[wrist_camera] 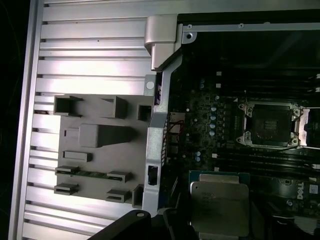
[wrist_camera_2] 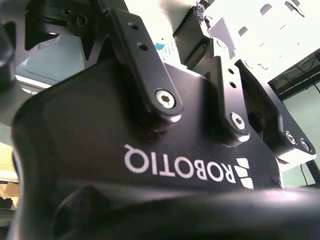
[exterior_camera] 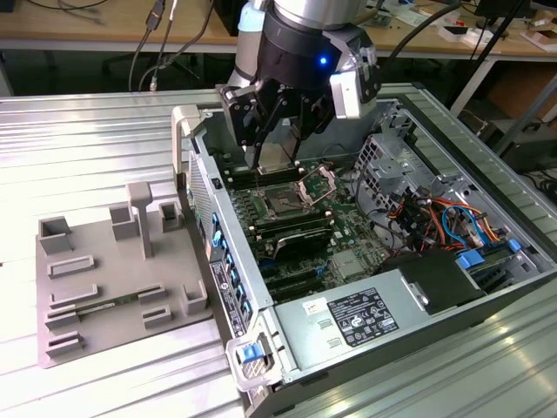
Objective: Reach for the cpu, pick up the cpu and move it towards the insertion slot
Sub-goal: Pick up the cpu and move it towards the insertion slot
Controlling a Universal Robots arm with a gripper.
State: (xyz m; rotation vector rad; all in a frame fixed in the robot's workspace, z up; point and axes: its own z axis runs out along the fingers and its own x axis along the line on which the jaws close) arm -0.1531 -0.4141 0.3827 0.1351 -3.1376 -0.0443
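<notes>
Black metal gripper (exterior_camera: pixel 277 157) fingers are pinching the cpu (wrist_camera: pixel 219 207), a small flat silvery square chip, and holding it up over the open grey computer case (exterior_camera: pixel 261 335). Carrying is the step in hand. Next comes lining it up flat (no tilting) over the insertion slot (exterior_camera: pixel 284 203), the dark square socket with its shiny frame, just below. Ribbed grey metal table (exterior_camera: pixel 87 148) is holding everything, with desks far behind.
</notes>
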